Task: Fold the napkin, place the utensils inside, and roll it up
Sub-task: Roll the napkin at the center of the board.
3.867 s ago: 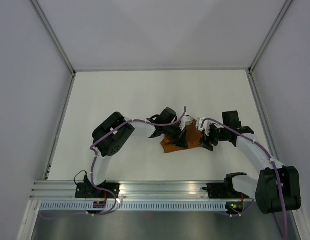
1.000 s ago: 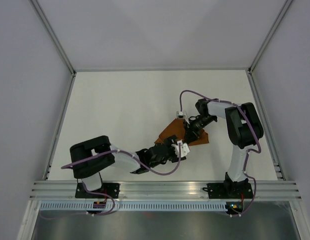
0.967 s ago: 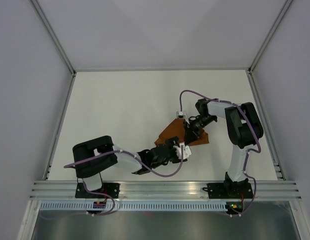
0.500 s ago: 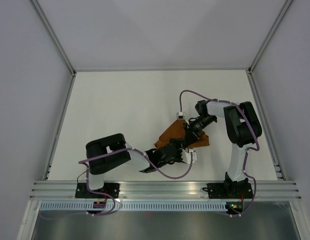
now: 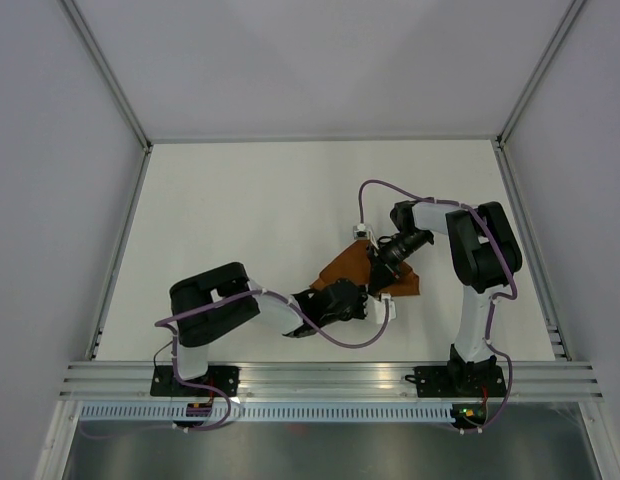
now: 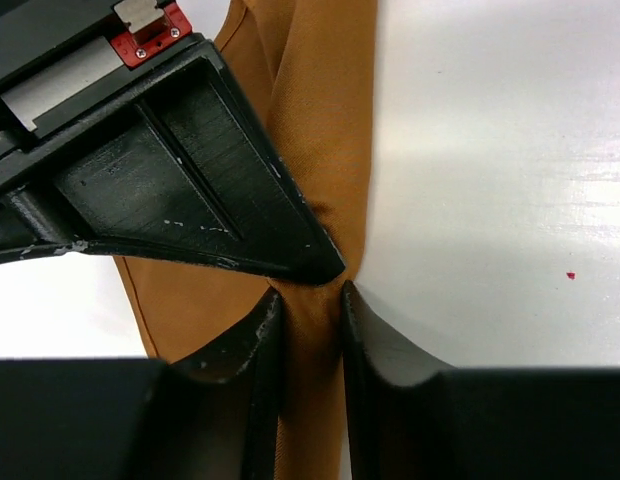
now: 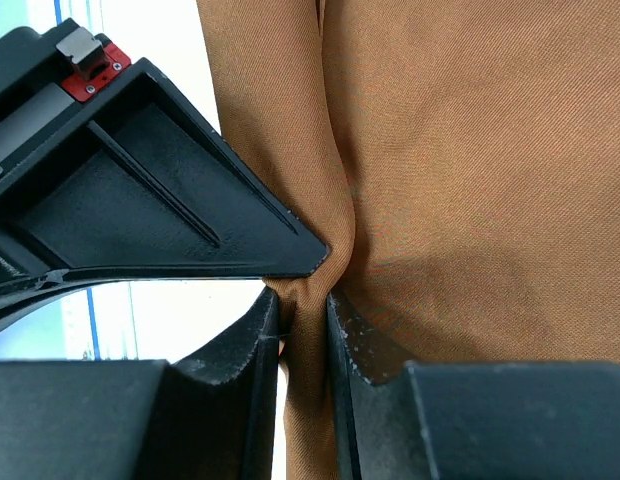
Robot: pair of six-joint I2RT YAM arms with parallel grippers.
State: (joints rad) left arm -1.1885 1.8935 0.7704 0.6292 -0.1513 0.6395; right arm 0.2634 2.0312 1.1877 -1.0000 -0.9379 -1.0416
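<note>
Rust-orange folded cloth napkin [image 5: 340, 268] lies mid-table, right of centre. Its near edge is clamped in the left gripper [image 6: 310, 300]; the right gripper [image 7: 305, 300] pinches a ridge just beyond. Long axis apparently left-right.

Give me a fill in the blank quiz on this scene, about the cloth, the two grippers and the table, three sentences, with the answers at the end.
1. The napkin is rust-____ in colour.
2. The left gripper and the right gripper are each shut on a fold of the ____.
3. The table below the cloth is ____ in colour.
Missing words: orange; napkin; white.
</note>
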